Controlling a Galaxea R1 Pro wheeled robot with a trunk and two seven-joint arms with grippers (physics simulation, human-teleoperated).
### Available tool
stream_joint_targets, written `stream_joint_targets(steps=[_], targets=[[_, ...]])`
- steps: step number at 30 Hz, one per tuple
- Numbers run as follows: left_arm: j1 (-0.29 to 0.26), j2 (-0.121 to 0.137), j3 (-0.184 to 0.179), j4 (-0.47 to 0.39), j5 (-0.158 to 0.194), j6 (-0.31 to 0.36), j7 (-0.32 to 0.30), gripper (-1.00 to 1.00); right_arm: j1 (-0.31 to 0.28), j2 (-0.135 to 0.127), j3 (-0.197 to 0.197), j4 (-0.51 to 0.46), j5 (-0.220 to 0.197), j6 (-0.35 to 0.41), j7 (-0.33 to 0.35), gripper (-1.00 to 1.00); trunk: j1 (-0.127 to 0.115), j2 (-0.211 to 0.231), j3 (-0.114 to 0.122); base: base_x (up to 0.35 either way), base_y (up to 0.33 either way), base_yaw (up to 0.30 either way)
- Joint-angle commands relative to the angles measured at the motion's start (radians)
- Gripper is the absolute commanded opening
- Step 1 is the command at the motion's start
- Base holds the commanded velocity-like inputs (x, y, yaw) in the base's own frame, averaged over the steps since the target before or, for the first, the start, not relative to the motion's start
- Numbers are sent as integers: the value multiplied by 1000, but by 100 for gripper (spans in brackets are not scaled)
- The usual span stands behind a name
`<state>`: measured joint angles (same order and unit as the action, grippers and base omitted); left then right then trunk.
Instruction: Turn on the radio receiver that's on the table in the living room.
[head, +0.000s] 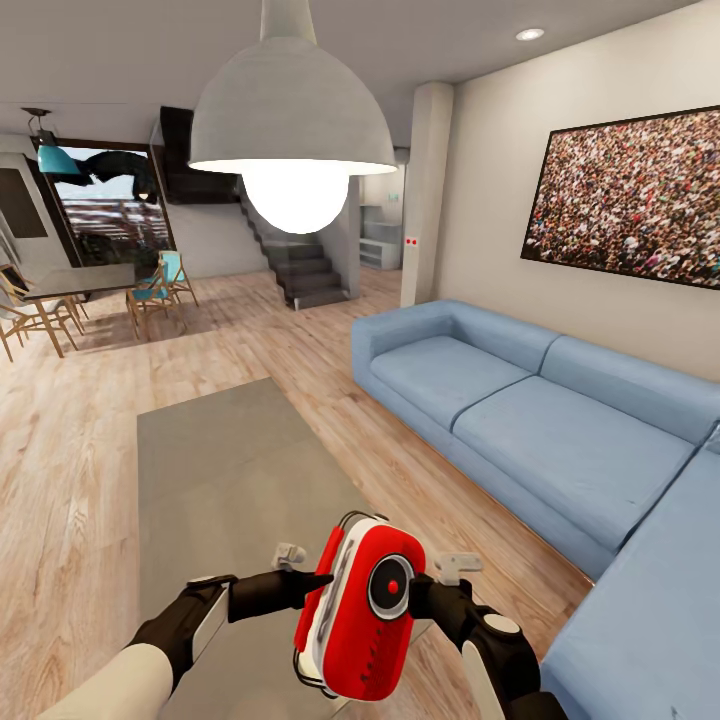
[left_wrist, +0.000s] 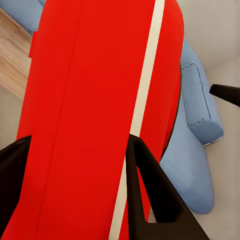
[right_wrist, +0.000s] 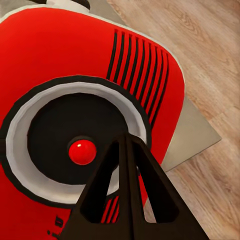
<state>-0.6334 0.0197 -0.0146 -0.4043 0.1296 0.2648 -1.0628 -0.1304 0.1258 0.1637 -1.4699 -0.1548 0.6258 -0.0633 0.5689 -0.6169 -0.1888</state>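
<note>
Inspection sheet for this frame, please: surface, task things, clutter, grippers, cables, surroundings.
Surface: the table, flat grey top, on a light wood floor.
Job's things: the radio receiver is lifted off the table, upright; its dial light is red.
Clutter: nothing seen.
Grippers: left gripper clamps the radio's side; right gripper, fingers together, points at the dial.
Cables: nothing seen.
Surroundings: blue sofa, pendant lamp, crowd photo, stairs.

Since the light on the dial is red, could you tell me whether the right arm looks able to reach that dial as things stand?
Probably yes: the right pincer, shut, points at the dial of the radio with nothing between, while the left pincer holds the radio over the table.
</note>
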Motion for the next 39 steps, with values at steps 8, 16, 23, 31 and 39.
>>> stream_joint_targets(steps=[8, 16, 23, 31, 39], targets=[[0, -4, 2, -1, 4, 2, 2, -100, 0, 0, 0, 0, 0, 2, 0, -100, 0, 0, 0, 0, 0, 0], [0, -9, 2, -1, 2, 2, 5, -100, 0, 0, 0, 2, -3, 5, 72, -100, 0, 0, 0, 0, 0, 0], [0, -9, 2, -1, 2, 2, 5, -100, 0, 0, 0, 6, -5, 6, 84, -100, 0, 0, 0, 0, 0, 0], [0, -5, 2, -1, 5, 2, -5, -100, 0, 0, 0, 6, -6, 7, 86, -100, 0, 0, 0, 0, 0, 0], [0, 5, 2, -1, 5, 1, -80, -100, 0, 0, 0, 9, -7, 8, 86, -100, 0, 0, 0, 0, 0, 0]])
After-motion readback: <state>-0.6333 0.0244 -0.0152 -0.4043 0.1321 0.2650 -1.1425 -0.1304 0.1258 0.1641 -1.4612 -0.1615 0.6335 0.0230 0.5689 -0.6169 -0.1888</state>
